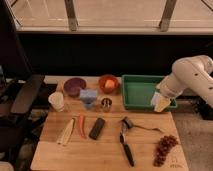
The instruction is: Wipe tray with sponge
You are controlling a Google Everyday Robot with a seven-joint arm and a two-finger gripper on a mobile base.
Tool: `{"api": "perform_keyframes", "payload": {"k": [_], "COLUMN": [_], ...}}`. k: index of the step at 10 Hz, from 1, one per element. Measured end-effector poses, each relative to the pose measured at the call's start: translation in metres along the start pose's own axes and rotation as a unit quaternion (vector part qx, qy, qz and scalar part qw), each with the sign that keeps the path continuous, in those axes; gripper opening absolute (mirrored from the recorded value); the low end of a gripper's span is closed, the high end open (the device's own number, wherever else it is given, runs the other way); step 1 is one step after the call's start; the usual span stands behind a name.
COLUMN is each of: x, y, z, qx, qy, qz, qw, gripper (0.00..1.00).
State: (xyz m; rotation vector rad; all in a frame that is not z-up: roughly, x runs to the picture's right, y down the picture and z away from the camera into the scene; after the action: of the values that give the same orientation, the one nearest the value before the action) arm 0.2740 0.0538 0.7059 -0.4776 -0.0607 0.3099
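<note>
The green tray [138, 91] stands at the back right of the wooden table. The pale light-blue sponge [88, 94] lies well to its left, between the purple and orange bowls, apparently resting on a small blue cup [89, 104]. My gripper [161, 103] hangs from the white arm [187, 75] over the tray's front right corner, far from the sponge. Nothing shows in the gripper.
A purple bowl [74, 86] and an orange bowl [108, 83] sit at the back. A white cup [56, 100], metal cup [106, 103], carrot [81, 125], black block [97, 128], black-handled tool [126, 144] and grapes [164, 149] lie on the table [105, 157]. A chair [22, 95] stands left.
</note>
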Motion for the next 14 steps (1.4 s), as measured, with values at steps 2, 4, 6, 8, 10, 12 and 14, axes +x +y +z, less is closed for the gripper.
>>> {"api": "perform_keyframes", "payload": {"k": [2, 4, 6, 8, 10, 12, 14], "x": [0.0, 0.0, 0.0, 0.0, -0.014, -0.049, -0.093], "y": [0.0, 0.0, 0.0, -0.001, -0.004, -0.004, 0.002], "z": [0.0, 0.0, 0.0, 0.0, -0.002, 0.0, 0.003], "qx": [0.0, 0.0, 0.0, 0.0, -0.003, -0.006, -0.01], "qy": [0.0, 0.0, 0.0, -0.001, -0.005, -0.011, -0.026], "qz": [0.0, 0.0, 0.0, -0.004, -0.039, -0.08, -0.115], "qw": [1.0, 1.0, 1.0, 1.0, 0.9992, 0.9967, 0.993], "gripper": [0.74, 0.74, 0.74, 0.74, 0.74, 0.74, 0.74]}}
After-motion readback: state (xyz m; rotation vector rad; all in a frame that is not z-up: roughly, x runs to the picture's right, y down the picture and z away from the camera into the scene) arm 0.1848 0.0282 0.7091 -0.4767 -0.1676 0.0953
